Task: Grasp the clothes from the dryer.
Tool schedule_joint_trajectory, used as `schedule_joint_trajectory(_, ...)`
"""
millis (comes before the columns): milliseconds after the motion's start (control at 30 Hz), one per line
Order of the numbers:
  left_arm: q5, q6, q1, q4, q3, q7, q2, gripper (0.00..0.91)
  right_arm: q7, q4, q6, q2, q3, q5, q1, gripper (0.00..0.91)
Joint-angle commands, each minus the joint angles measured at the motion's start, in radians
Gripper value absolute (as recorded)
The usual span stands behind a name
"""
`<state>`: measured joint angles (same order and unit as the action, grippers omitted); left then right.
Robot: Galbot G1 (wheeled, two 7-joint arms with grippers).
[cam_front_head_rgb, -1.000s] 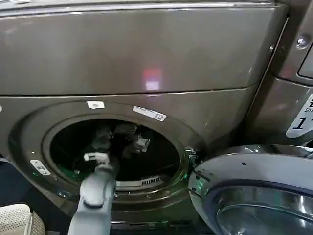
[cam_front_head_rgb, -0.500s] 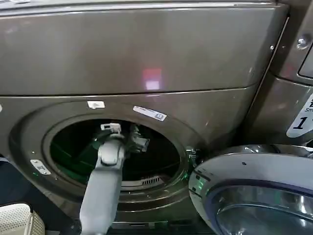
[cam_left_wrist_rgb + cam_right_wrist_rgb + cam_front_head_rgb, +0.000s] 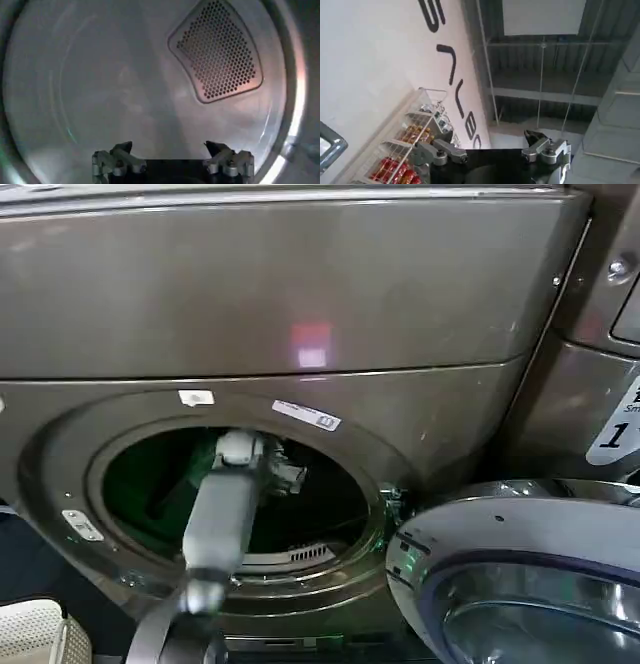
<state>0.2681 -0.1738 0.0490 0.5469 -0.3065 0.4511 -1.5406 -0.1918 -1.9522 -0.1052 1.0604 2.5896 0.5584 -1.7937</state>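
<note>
ok so from the head cam my left arm (image 3: 222, 514) is reaching further into the dryer (image 3: 300, 334) than half a second ago, the forearm now slants up through the round opening (image 3: 235, 494) and the wrist sits higher and deeper in the drum than a second back, when it was low near the opening's bottom edge. The left gripper (image 3: 170, 150) has its fingers (image 3: 121, 149) spread wide apart with nothing between them, pointing at the bare metal back wall of the drum (image 3: 115, 90), with the perforated vent panel (image 3: 217, 47) off to one side. I can't make out the clothes anywhere, just bare drum in front of the gripper. The silver-rimmed glass door (image 3: 520, 574) hangs open at the lower right, same spot as before, and the cream basket (image 3: 35, 634) sits at the bottom left corner. The right gripper (image 3: 492, 147) is parked away from all this, also spread and holding nothing, pointed up toward a white wall with dark lettering (image 3: 445, 65) and a snack rack (image 3: 415, 140)
</note>
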Motion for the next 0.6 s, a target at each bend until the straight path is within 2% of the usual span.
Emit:
schedule_joint_trajectory(33,0.162,0.025,-0.121,-0.17,0.219,0.334,0.031,0.907,0.001,-0.005,0.0,-0.001,-0.01,-0.001,0.006,0.907)
schedule_joint_trajectory(167,0.222,0.066,-0.128,-0.193,0.411,0.422,0.068,0.907,0.001,-0.003,0.002,0.002,-0.015,-0.002,0.01,0.907)
schedule_joint_trajectory(600,0.41,0.068,-0.243,-0.317,0.635,0.533,0.059,0.907,-0.003,-0.008,-0.001,0.005,-0.027,-0.006,0.02,0.907)
